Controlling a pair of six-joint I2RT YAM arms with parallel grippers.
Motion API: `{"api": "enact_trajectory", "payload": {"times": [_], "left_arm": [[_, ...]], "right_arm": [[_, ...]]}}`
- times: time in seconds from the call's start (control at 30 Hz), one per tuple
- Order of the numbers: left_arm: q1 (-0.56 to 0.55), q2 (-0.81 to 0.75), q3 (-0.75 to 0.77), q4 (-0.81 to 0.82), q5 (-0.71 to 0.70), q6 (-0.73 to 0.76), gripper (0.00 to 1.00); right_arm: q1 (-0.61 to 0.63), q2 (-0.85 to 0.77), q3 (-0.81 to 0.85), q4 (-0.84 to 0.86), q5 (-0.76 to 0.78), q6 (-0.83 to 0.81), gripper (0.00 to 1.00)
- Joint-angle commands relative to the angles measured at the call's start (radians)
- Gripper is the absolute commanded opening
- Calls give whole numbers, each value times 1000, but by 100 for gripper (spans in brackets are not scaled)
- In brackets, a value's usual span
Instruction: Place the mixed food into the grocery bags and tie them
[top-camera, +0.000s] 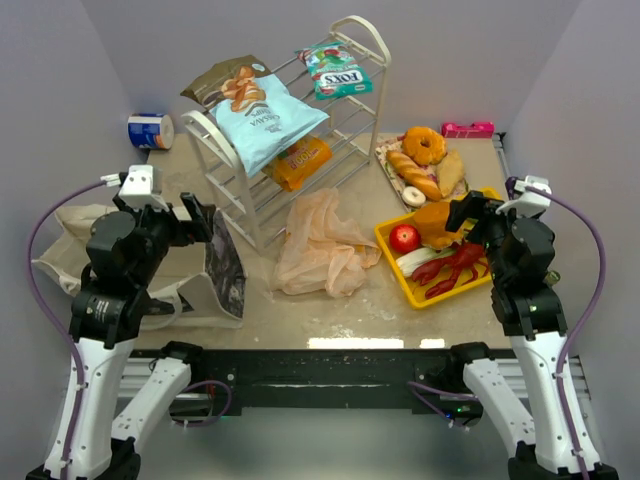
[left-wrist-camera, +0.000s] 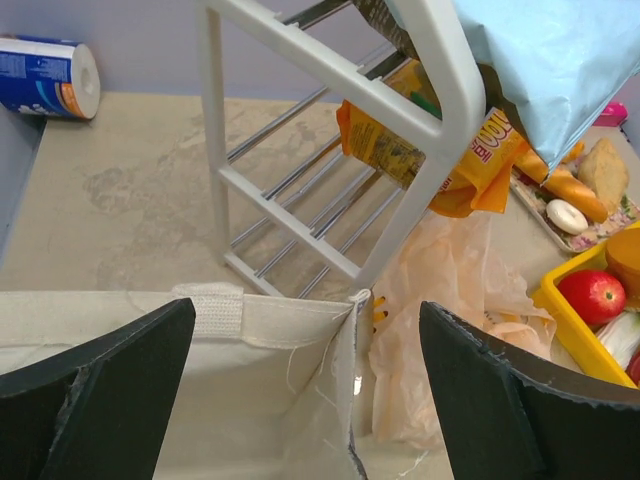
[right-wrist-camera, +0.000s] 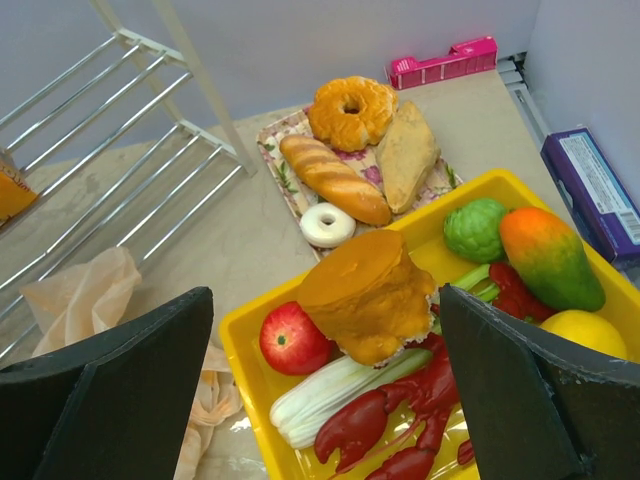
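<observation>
With left gripper (left-wrist-camera: 307, 310) and right gripper (right-wrist-camera: 322, 300) wide and empty, the red apple (right-wrist-camera: 296, 338) at the yellow tray's left end looks light, hard, slick: pinch across its middle.

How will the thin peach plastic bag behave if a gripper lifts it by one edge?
The peach plastic bag lies crumpled and translucent, so it is probably floppy and very light. Lifted, it would likely sag and its mouth collapse.

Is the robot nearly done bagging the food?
Nothing looks packed yet. Snack packets sit on the rack, the red apple in the yellow tray. The pink bag lies untied. Left claw hovers open over the cloth tote, right claw open over the tray; both empty.
</observation>
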Motion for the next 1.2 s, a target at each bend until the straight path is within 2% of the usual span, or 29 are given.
{"api": "enact_trajectory", "payload": {"times": [0.0,0.1,0.23,0.5,0.7,0.83,0.87,0.9,0.93,0.97,1.0,1.1,1.17], "left_arm": [[5,23,50,-73,9,3,100],[5,39,62,-113,81,7,100],[5,61,88,-195,102,-1,100],[5,21,87,-304,15,-24,100],[5,1,6,-294,183,-18,97],[5,-5,-49,-269,353,-7,61],[5,-10,-74,-253,457,-13,58],[5,-13,-86,-237,504,-19,54],[3,-16,-97,-208,548,-26,44],[5,-16,-115,-194,623,-41,38],[3,-16,-123,-171,653,-49,26],[-3,-22,-163,-112,728,-99,10],[-4,-30,-200,-72,765,-151,9]], "right_arm": [[0,12,52,-16,7,7,99],[2,22,67,-28,4,15,99],[2,43,106,-70,-31,18,99],[0,89,170,-166,-100,23,99],[0,98,172,-165,-141,30,99],[0,100,167,-173,-160,36,99],[2,101,166,-174,-166,38,98],[2,107,163,-173,-184,38,98],[0,112,163,-173,-189,38,98],[2,118,164,-174,-195,36,97],[2,138,167,-174,-232,36,96],[0,184,166,-173,-295,46,92],[0,210,160,-160,-325,56,90]]}}
